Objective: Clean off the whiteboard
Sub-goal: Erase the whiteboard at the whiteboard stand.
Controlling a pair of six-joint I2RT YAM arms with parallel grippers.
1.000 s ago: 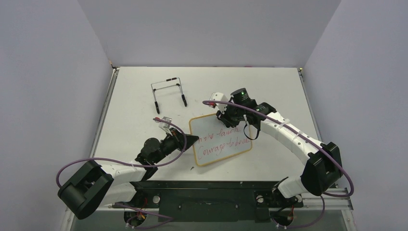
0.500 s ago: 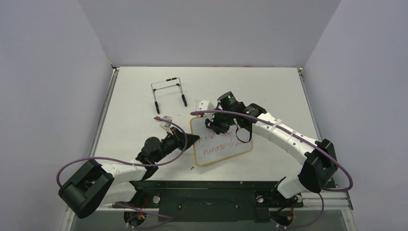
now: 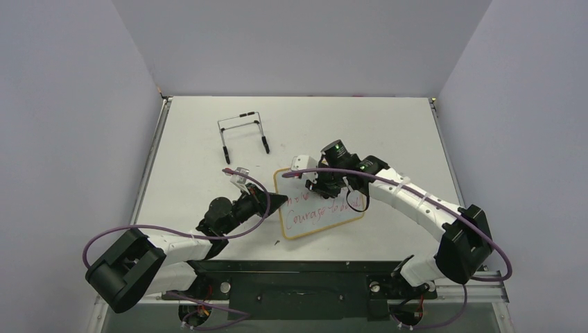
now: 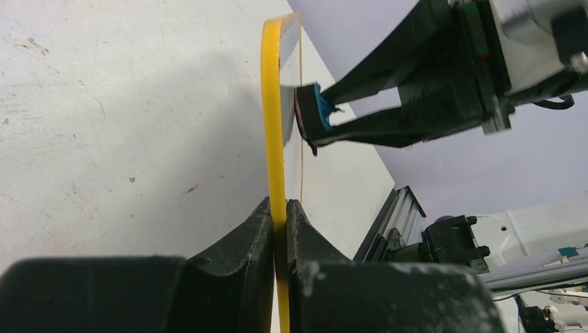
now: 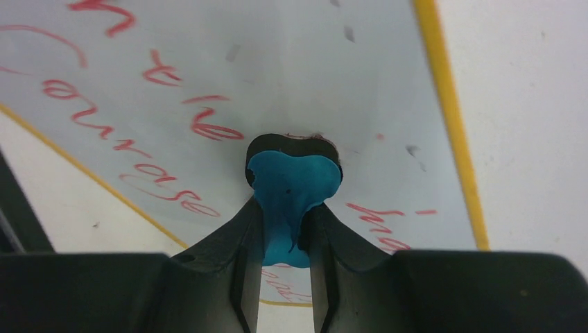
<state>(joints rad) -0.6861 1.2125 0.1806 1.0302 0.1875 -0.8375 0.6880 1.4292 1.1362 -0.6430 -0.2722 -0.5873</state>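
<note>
Pinching the left edge of the whiteboard (image 3: 320, 216), the left gripper (image 3: 278, 201) steadies it above the white table (image 3: 395, 125) while the right gripper (image 3: 324, 187) works over the board's far half. The board sits between the two arms, its silver wire easel stand (image 3: 243, 132) well beyond its far left corner. Red handwriting shows across the near half; the pinched edge is lifted off the table.

From the left wrist, both jaws are clenched on the board's thin yellow frame (image 4: 274, 104), seen edge-on. Over the board's face, the right gripper presses the blue eraser (image 4: 321, 111) flat against the surface.

From the right wrist, the right gripper (image 5: 288, 208) is clamped tight on the narrow waist of the blue eraser (image 5: 292, 182), whose dark pad meets the whiteboard (image 5: 298, 62). Red lettering (image 5: 135, 163) runs on both sides of the pad, with a paler, smudged patch around it.

The job looks partly done. The left hold covers only a sliver of frame, so a hard sideways stroke could skid or twist the board free. The eraser, held at its slim middle, could pivot in the jaws and skip lines, leaving red streaks near the frame.
</note>
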